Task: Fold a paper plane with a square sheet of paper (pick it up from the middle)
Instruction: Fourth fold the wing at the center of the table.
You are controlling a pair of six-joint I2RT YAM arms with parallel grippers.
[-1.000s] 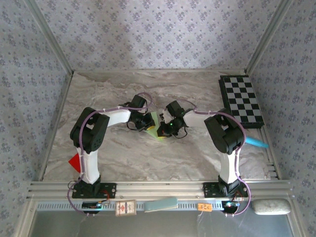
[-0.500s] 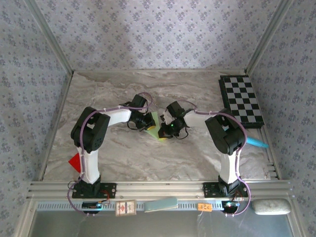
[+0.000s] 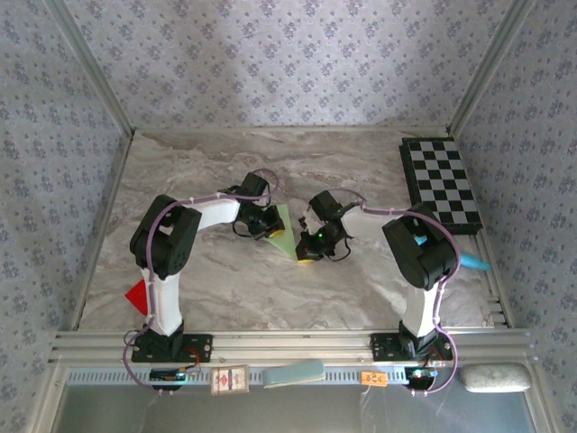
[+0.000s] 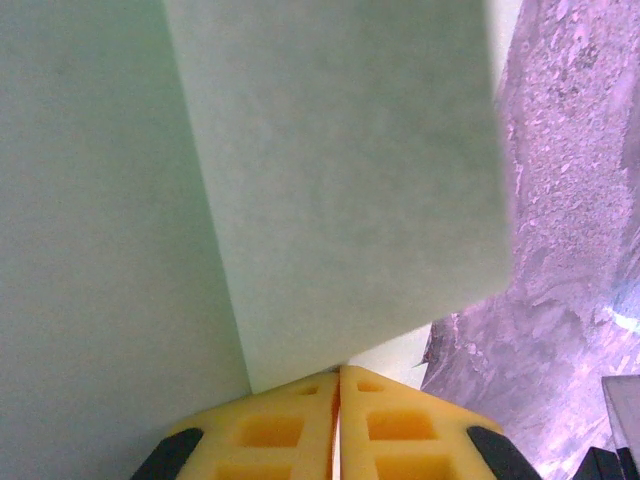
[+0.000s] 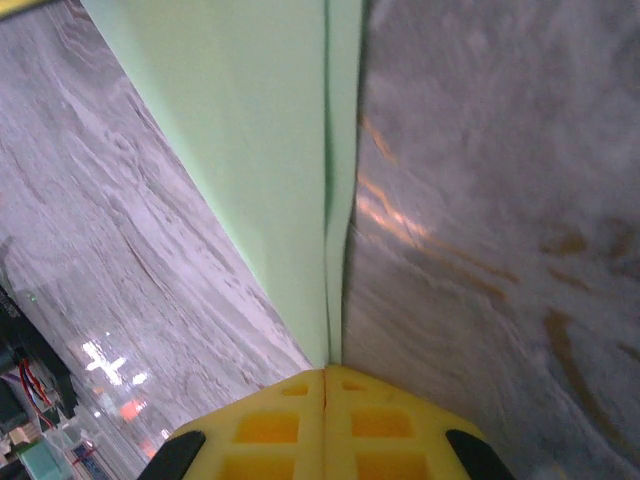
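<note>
The paper plane point(image 3: 286, 229) sits at mid-table between the two arms, a narrow pale green wedge with its point toward the near edge. The left gripper point(image 4: 339, 372) is pinched tight on its left side, yellow fingers meeting with the sheet running out from between them. The right gripper point(image 5: 325, 372) is clamped on the folded edge, seemingly near the point, though from above that contact is hard to make out. The marbled table point(image 3: 207, 271) spreads around it, with a chessboard point(image 3: 440, 183) well apart at the far right.
</note>
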